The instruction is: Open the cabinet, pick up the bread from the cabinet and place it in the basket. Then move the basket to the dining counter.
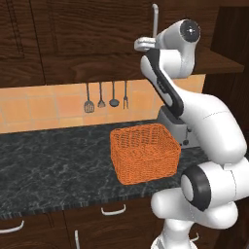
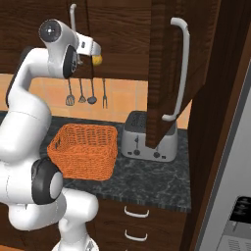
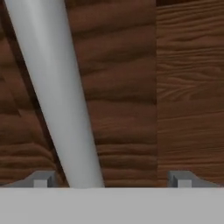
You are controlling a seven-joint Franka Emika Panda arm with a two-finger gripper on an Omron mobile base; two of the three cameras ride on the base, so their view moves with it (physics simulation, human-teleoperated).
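The cabinet (image 2: 122,34) hangs above the worktop. Its right door (image 2: 162,73) is swung open, and its left door (image 1: 97,34) is closed. My gripper (image 3: 112,179) is open at the lower end of the left door's silver bar handle (image 3: 57,96). The bar runs between the fingertips (image 3: 41,179), nearer the left one, with nothing gripped. The hand (image 2: 88,47) is raised to the cabinet's lower edge. The bread (image 2: 98,60), a small yellow-orange lump, shows just past the hand. The orange wicker basket (image 1: 145,151) stands empty on the black worktop below. The dining counter is out of view.
A silver toaster (image 2: 147,139) stands right of the basket (image 2: 84,151), under the open door. Kitchen utensils (image 1: 101,96) hang on the tiled wall. Drawers with short handles (image 2: 136,212) sit under the black granite worktop (image 1: 48,165). A grey appliance (image 2: 235,186) fills the right edge.
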